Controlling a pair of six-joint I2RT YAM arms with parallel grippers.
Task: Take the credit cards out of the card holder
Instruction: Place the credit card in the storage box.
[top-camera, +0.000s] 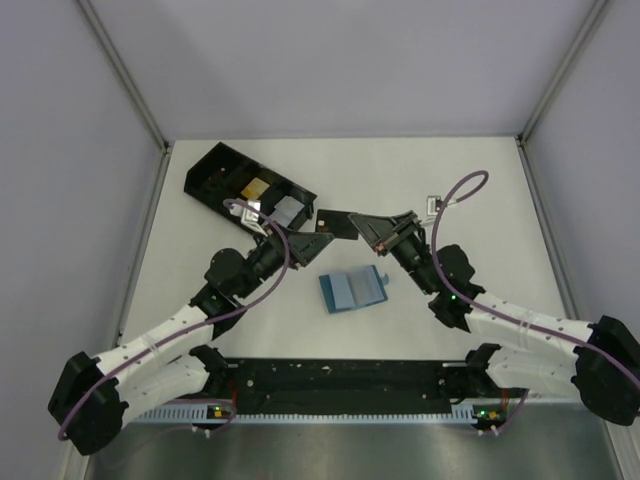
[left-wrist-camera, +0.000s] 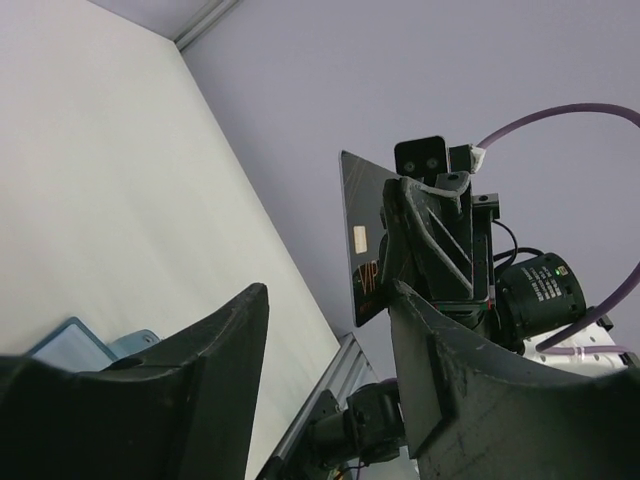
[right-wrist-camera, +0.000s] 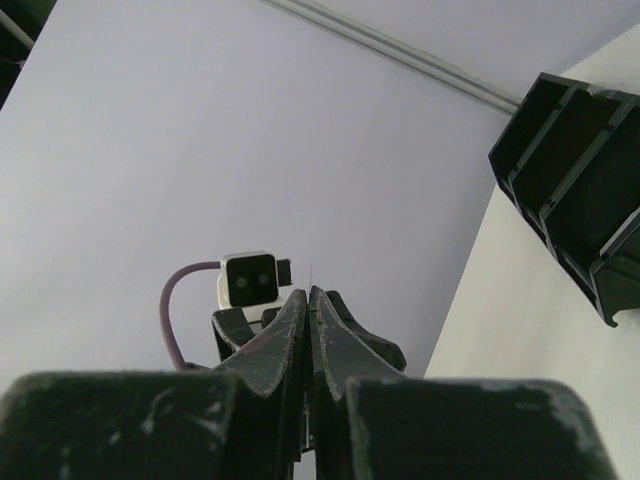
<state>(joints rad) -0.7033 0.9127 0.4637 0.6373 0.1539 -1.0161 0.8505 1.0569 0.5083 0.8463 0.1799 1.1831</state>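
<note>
**Left gripper (left-wrist-camera: 330, 300) spread, facing the card (left-wrist-camera: 358, 235)**

Pinched flat in the right gripper (right-wrist-camera: 308, 300), the dark card hangs above the counter (top-camera: 470, 190). Its long axis runs toward the left gripper, with the free end just beside those spread fingers. The card holder (top-camera: 352, 290) lies open on the counter, nearside of both grippers.

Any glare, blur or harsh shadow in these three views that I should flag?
Top external: even soft light, sharp, no hard shadow by the card holder. Left wrist: the left hand's fingers are dark and soft; the black card catches a grey sheen. Right wrist: the right hand's fingers blur, the tray is sharp.
</note>
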